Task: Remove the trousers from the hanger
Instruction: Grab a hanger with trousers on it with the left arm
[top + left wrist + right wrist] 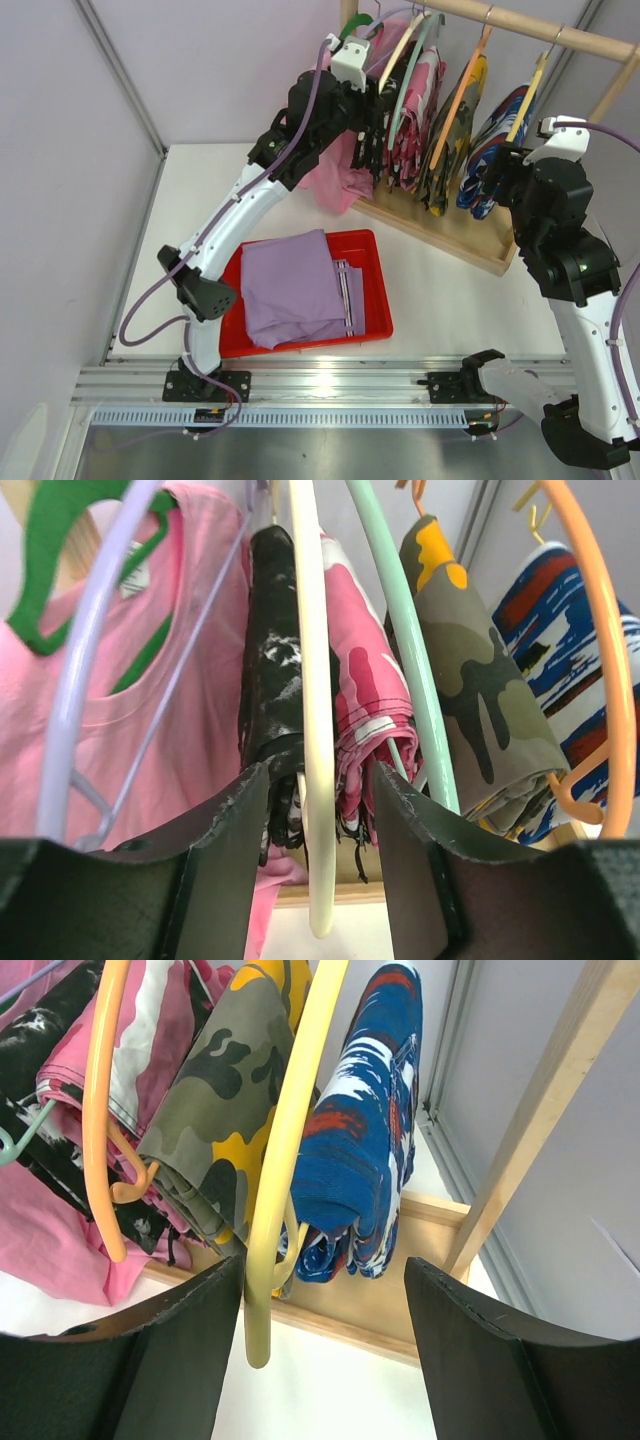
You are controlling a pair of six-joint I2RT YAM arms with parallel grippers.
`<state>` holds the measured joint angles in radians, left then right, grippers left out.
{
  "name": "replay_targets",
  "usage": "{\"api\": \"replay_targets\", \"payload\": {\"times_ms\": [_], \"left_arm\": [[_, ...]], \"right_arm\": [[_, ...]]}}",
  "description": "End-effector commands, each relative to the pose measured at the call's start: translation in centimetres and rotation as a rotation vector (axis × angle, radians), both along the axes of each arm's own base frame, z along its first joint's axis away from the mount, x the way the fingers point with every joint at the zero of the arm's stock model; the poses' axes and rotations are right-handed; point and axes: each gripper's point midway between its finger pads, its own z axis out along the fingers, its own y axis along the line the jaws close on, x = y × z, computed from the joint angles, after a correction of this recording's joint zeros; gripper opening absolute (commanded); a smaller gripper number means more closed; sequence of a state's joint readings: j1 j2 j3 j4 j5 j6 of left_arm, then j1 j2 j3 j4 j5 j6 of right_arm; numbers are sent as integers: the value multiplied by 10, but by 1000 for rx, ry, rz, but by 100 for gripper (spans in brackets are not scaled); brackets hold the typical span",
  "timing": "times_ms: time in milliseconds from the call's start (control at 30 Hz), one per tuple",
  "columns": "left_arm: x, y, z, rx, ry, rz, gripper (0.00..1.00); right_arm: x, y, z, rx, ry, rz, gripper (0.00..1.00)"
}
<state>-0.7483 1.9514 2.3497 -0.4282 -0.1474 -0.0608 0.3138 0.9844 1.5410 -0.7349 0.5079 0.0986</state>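
Squarely between left end effector [318, 780], cream hanger

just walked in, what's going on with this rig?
Two arms are working at the clothes rack, taking trousers off hangers. The lavender trousers already lie in the red tray. The left gripper is up at the rack, fingers apart on either side of the cream hanger beside the black speckled trousers, not clamped. The right gripper is open at the rack's right end, by the yellow hanger and the blue patterned garment, holding nothing.
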Motion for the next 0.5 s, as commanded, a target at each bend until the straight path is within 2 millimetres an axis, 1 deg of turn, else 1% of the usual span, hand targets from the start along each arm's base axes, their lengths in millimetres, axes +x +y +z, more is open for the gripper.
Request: {"api": "replay_targets", "payload": {"times_ms": [0,67,100,200,267,467], "left_arm": [[-3,-12,22,-42,-66,-74,51],[1,-14,22,-29,-91,-77,51],[4,-17,17,-18,-94,-78,51],[11,-19,17,14,-139,-70,50],[19,-21,10,27,-145,-59,50],[31,-20,13,3,-174,-57,47]], "right_arm": [[2,0,9,-12,-33,6,72],[2,0,10,-12,-34,7,72],[3,0,10,-12,-34,8,72],[3,1,9,-9,-32,12,72],[3,2,9,-9,-30,16,72],[4,1,8,-18,-23,16,72]]}}
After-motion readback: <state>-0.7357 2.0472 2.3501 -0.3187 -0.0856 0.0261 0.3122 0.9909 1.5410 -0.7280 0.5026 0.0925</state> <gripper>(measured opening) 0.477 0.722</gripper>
